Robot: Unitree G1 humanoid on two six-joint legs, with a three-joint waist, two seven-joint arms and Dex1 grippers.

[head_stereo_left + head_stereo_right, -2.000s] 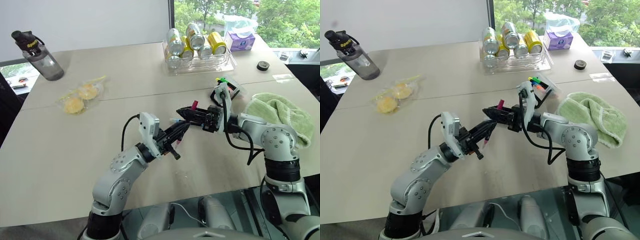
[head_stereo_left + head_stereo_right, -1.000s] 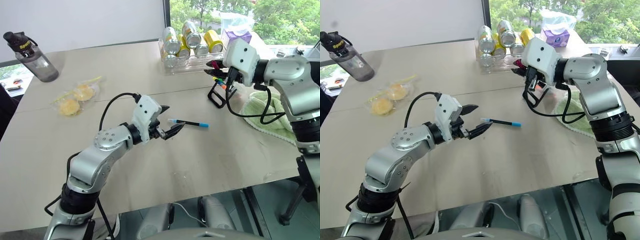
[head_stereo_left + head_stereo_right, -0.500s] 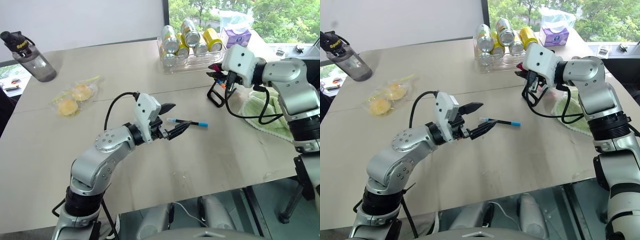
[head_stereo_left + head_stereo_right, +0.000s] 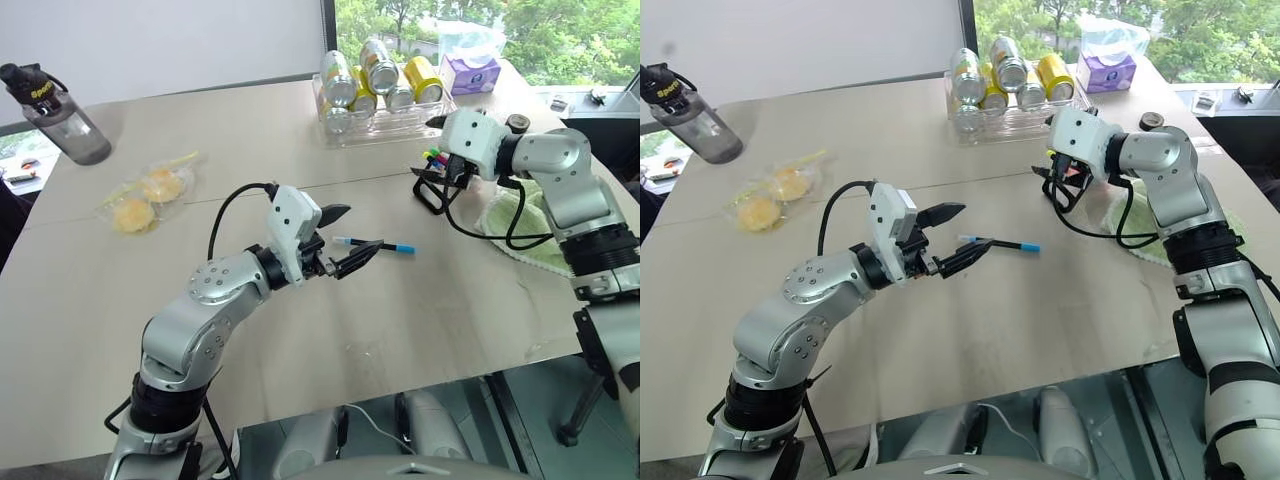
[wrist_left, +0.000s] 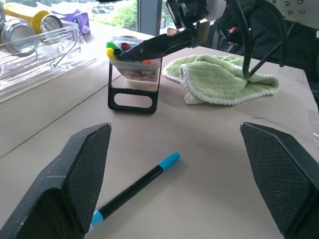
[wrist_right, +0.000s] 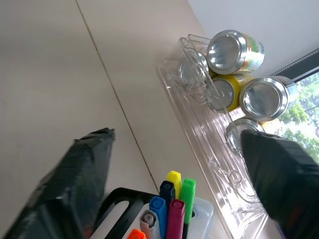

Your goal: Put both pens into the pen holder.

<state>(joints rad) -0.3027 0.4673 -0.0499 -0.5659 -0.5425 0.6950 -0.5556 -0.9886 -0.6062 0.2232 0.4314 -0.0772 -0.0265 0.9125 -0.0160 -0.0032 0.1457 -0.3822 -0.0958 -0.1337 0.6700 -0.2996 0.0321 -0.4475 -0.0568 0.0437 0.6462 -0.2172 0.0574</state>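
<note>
While both jaws gape, blue-capped pen (image 4: 375, 245) on bare table (image 4: 420, 310), holder (image 4: 432, 185) apart.

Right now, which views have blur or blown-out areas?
Right wrist view: both fingers are soft, while the cans stay sharp. Left wrist view: fingers sharp, blue-capped pen crisp. Eye views: the window is bright with washed-out foliage; the table is evenly lit with soft shadows.

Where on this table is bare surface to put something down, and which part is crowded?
Bare: the near table in front of the blue-capped pen, and the wide stretch between the snack bag, the water bottle and the can tray. Crowded: the far right corner, where the pen holder, green towel, can tray and right gripper stand together.
</note>
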